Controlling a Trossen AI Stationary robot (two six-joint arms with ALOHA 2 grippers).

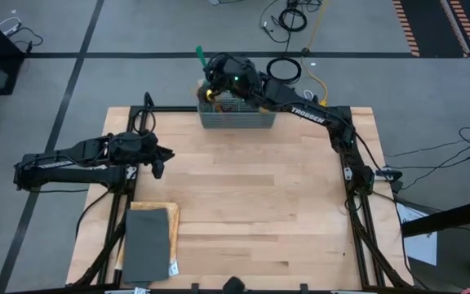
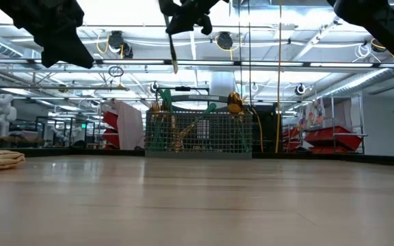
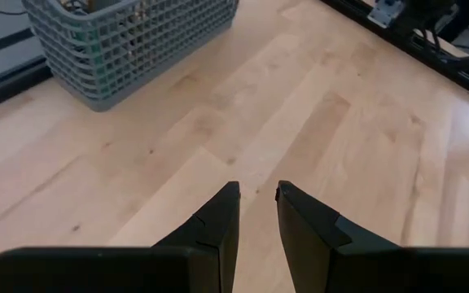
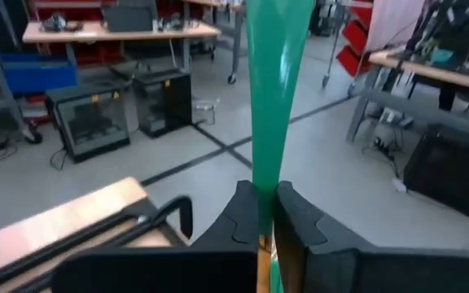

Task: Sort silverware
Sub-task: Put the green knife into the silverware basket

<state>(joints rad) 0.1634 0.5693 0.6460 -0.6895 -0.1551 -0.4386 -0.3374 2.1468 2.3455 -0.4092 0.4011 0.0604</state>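
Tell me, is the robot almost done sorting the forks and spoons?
Not nearly. Nothing lies sorted on the wooden table yet. The right gripper is shut on one teal-handled utensil, lifted above the wire mesh basket. More gold and teal silverware still stands in the basket. The left gripper hovers open and empty over the table.

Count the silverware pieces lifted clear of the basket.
1: a teal-handled piece pinched in the right gripper's fingers above the wire basket. The rest stand inside the basket, partly hidden, so they cannot be counted.
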